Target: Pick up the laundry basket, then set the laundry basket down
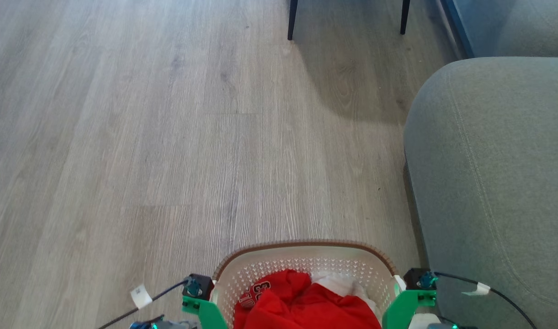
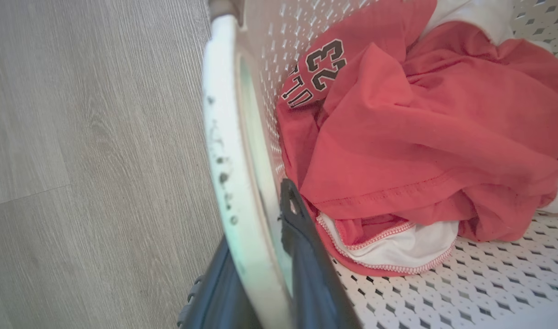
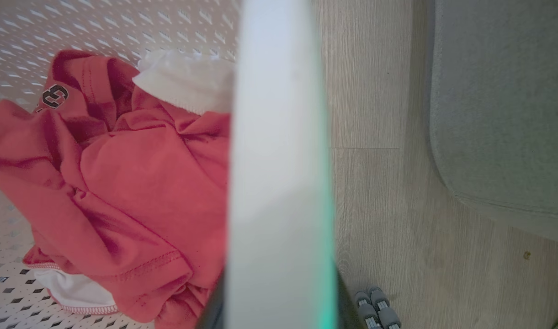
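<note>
The laundry basket, cream with perforated walls and a brown rim, sits at the bottom centre of the head view, holding red clothes and a bit of white cloth. My left gripper is at its left side and my right gripper at its right side. In the left wrist view the white side handle runs between the dark fingers of my left gripper, which is shut on it. In the right wrist view the other handle is clamped by my right gripper. The basket's underside is hidden.
A grey sofa fills the right side, close to the basket's right handle. Two dark chair legs stand at the far top. Grey wood floor stretches ahead and to the left.
</note>
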Robot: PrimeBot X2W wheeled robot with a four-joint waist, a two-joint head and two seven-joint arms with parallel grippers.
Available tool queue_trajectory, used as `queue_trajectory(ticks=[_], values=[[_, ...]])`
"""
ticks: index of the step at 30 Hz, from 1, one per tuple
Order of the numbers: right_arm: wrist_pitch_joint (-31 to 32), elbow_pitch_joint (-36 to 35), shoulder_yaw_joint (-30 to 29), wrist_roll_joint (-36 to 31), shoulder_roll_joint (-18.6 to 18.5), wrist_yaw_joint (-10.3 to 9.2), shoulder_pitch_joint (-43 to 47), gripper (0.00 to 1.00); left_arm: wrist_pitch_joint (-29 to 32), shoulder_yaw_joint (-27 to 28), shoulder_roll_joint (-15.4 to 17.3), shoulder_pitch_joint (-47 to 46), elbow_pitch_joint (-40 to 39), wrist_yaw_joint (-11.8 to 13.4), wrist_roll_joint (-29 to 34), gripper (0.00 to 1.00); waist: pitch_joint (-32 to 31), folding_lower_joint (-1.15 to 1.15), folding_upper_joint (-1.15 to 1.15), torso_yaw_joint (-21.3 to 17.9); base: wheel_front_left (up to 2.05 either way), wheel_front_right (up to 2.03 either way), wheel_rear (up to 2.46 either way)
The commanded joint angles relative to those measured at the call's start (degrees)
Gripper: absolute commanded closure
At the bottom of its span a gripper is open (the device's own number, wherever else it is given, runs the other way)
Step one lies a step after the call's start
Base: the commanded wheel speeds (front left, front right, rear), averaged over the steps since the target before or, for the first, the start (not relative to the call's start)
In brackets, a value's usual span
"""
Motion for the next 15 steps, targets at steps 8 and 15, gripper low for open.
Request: queue_trajectory(ticks=[8,15], values=[[-1.1,-0.1,2.7,1.6,-0.7,0.18,-1.8,1.0,-0.8,0.2,2.5,-1.6,0.6,0.7,-0.3,1.0,0.6,0.0,0.0,-0.1,0.0,0.0,0.0],[-1.6,0.3,4.1,2.9,-0.7,0.18,-2.4,1.0,-1.0,-0.1,2.5,-1.8,0.7,0.7,-0.5,1.0,1.4,0.0,0.0,-0.3,0.0,0.0,0.0]])
